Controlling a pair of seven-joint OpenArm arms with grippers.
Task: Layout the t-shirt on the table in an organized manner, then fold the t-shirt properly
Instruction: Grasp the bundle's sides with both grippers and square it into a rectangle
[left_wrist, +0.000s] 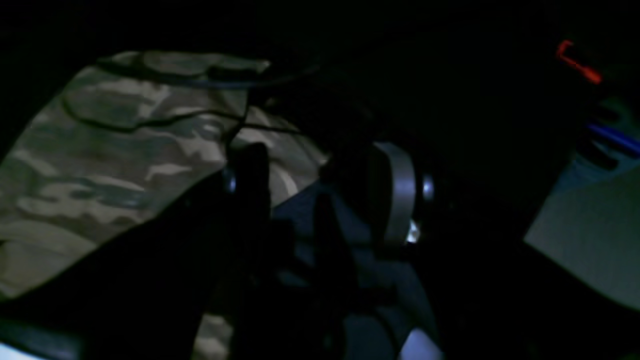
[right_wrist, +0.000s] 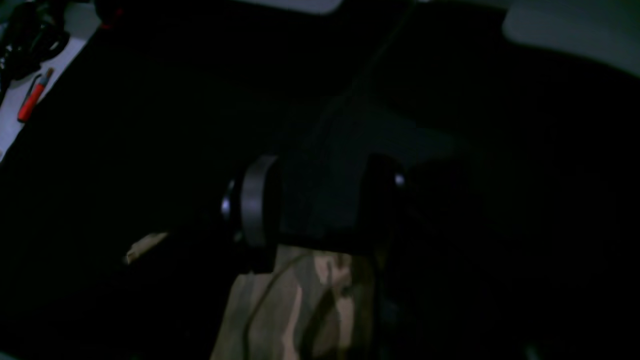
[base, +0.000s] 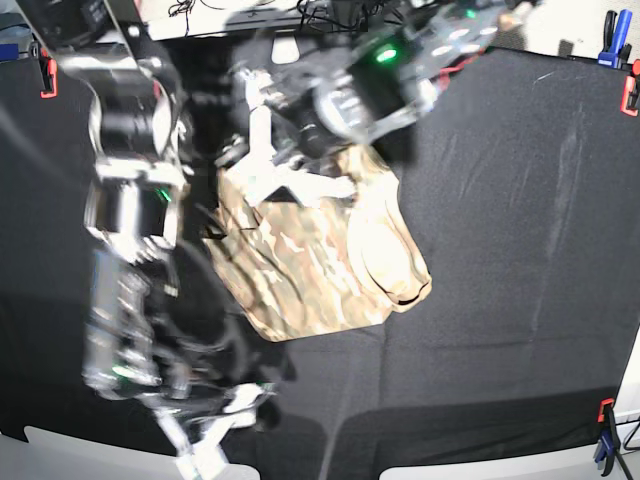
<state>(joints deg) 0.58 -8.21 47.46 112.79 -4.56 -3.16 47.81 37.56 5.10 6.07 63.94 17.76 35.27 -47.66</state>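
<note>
T-shirt (base: 320, 265) camouflage-patterned, partly folded

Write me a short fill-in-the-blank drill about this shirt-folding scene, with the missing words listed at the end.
1. The t-shirt has a ____ pattern.
2. The table is covered with cloth of the colour ____.
3. In the base view, the left gripper is over the shirt's ____ edge, the one away from the camera.
4. In the base view, the right gripper is near the table's ____ edge.

Missing words: camouflage; black; far; near
</note>
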